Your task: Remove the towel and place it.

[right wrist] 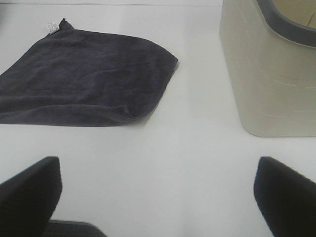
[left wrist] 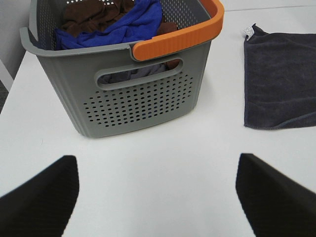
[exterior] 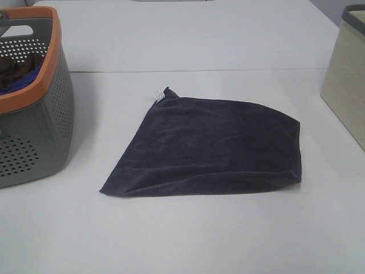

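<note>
The towel [exterior: 211,145], dark charcoal-navy plush with a small white tag at its far corner, lies flat in the middle of the white table. It also shows in the left wrist view [left wrist: 281,79] and in the right wrist view [right wrist: 84,79]. Neither gripper appears in the exterior high view. My left gripper [left wrist: 158,197] is open and empty, over bare table in front of the basket [left wrist: 143,106]. My right gripper [right wrist: 158,197] is open and empty, over bare table between the towel and the beige bin [right wrist: 266,74].
The grey basket with an orange handle [exterior: 34,97] stands at the left edge and holds a bright blue cloth [left wrist: 128,24] and a brown cloth [left wrist: 91,12]. The beige bin with a dark rim [exterior: 348,85] stands at the right edge.
</note>
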Controlling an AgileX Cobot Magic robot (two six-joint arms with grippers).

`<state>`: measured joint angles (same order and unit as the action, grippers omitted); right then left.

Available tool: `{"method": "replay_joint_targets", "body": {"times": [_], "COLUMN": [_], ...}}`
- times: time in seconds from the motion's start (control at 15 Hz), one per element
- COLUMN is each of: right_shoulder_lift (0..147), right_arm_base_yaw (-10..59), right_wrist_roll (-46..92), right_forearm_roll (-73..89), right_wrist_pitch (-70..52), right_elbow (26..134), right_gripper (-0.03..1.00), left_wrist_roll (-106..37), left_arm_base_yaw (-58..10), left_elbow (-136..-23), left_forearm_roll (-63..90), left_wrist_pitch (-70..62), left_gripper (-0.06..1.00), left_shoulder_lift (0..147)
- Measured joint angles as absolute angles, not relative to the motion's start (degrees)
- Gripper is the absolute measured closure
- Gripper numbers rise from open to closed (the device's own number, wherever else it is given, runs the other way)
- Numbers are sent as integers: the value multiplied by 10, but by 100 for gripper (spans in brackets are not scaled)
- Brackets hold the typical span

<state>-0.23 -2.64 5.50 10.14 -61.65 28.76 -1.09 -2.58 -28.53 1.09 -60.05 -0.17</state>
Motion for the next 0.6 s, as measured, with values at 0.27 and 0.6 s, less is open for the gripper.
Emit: {"method": "replay_joint_targets", "body": {"times": [0.27,0.6], "right_shoulder_lift": [-2,-2], "right_arm_base_yaw": [-26,-26], "right_wrist_roll": [41,39], "right_forearm_roll": [89,89], "right_wrist_pitch": [-613,-612], "right_elbow": [288,288], "right_gripper": [1,1], "left_wrist_roll": [-10,-6], "left_arm_base_yaw": [-26,-26], "left_elbow": [-285,-285], "left_forearm_roll": [11,11], "left_wrist_pitch": [-600,-600], "left_gripper": [13,13], "left_shoulder_lift": [-2,-2]}}
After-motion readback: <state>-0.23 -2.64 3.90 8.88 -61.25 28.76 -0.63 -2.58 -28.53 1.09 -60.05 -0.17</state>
